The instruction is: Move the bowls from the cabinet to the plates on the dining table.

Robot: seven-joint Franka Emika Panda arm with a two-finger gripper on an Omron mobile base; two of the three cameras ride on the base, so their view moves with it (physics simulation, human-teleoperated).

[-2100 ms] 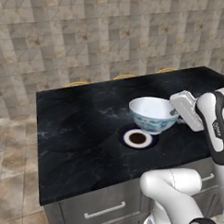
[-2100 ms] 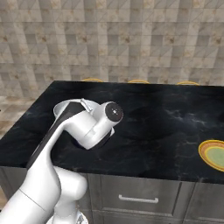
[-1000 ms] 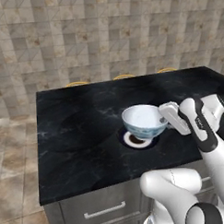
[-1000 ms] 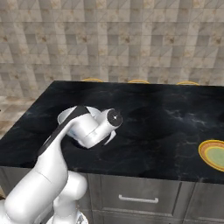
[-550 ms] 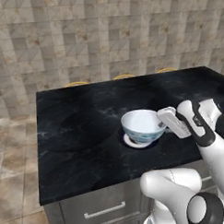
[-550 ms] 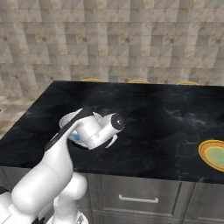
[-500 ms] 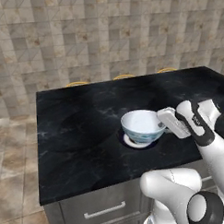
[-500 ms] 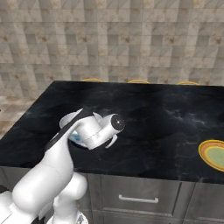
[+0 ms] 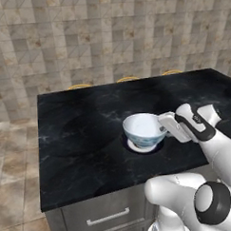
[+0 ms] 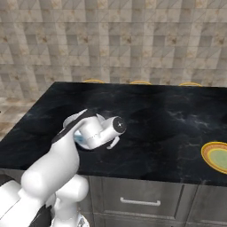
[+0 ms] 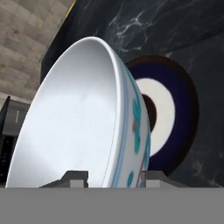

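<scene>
A white bowl [image 9: 142, 128] with a blue-teal pattern hangs low over a round plate [image 9: 134, 148] with a dark rim, white ring and dark brown centre, on the black marble dining table [image 9: 75, 128]. My gripper [image 9: 163, 123] comes in from the right and is shut on the bowl's near rim. In the hand view the bowl [image 11: 87, 118] stands on edge between my gripper's [image 11: 116, 177] tips, with the dark-rimmed plate [image 11: 175, 113] behind it. Whether the bowl's foot touches the plate I cannot tell. An orange-yellow plate [image 10: 217, 156] lies at the table's right end. The cabinet is out of view.
Three yellow seat tops [image 9: 127, 79] peek over the table's far edge, in front of a tiled wall. Grey drawers with short handles [image 10: 139, 202] sit under the table's near edge. Bare marble spreads left of the bowl and between it and the orange-yellow plate.
Over the last two seconds my gripper has carried the bowl down and a little left, from tilted above the dark-rimmed plate to low over it. In the last half second it barely moved.
</scene>
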